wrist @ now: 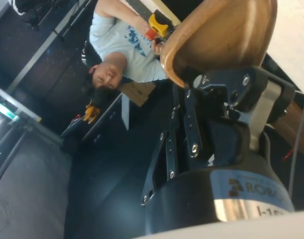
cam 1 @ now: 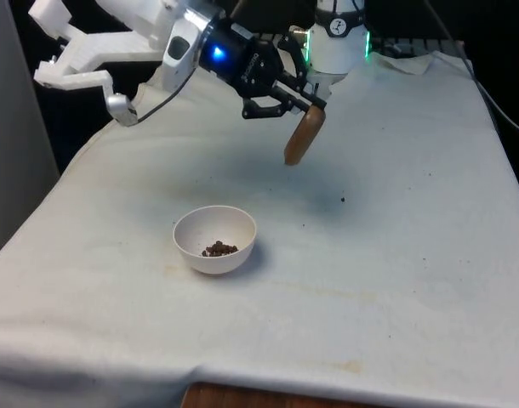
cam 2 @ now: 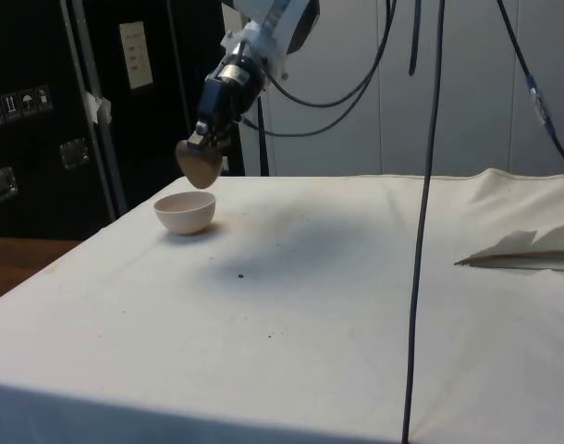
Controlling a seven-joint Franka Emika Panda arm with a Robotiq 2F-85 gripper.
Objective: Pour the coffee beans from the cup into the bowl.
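Brown cup [cam 1: 304, 137] hangs tipped in the air, clamped by its rim in the closed pincer [cam 1: 309, 104], up and to the far right of the white bowl [cam 1: 215, 240] in the front view; coffee beans [cam 1: 219, 249] lie inside the bowl on the counter [cam 1: 387, 255]; one dark speck [cam 1: 342, 201], possibly a bean, sits on the cloth

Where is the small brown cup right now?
The small brown cup hangs tipped in the black gripper, above the white cloth, beyond the white bowl and towards the front view's right of it.
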